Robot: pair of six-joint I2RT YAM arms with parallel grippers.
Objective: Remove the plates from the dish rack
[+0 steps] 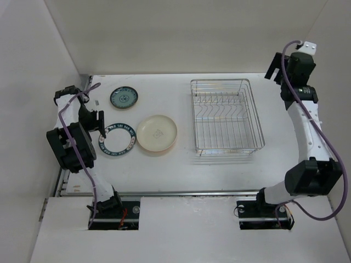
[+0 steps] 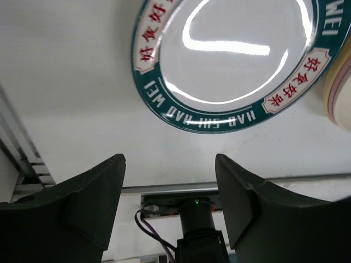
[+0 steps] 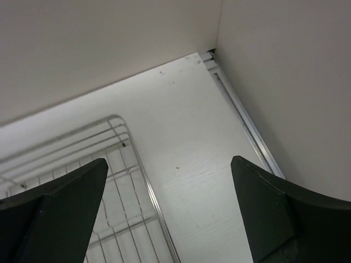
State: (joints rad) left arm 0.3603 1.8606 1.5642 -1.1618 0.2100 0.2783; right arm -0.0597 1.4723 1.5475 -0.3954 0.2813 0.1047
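Note:
The silver wire dish rack [image 1: 226,116] stands right of centre with no plates in it. The white plate with a dark blue lettered rim [image 1: 117,138] lies flat on the table at the left. It fills the top of the left wrist view [image 2: 219,60]. The small teal-blue plate [image 1: 123,98] lies behind it. The cream-yellow plate [image 1: 157,133] lies to its right, with a pink edge [image 1: 167,149] showing under it. My left gripper [image 1: 100,124] is open and empty beside the rimmed plate's left edge [image 2: 169,161]. My right gripper [image 1: 273,70] is open and empty, raised beyond the rack's far right corner [image 3: 168,161].
White walls close in the table at the back, left and right. A metal rail [image 3: 247,120] runs along the right wall's foot. The rack's corner wire [image 3: 149,192] shows under my right gripper. My left arm's base [image 2: 200,230] shows between the left fingers.

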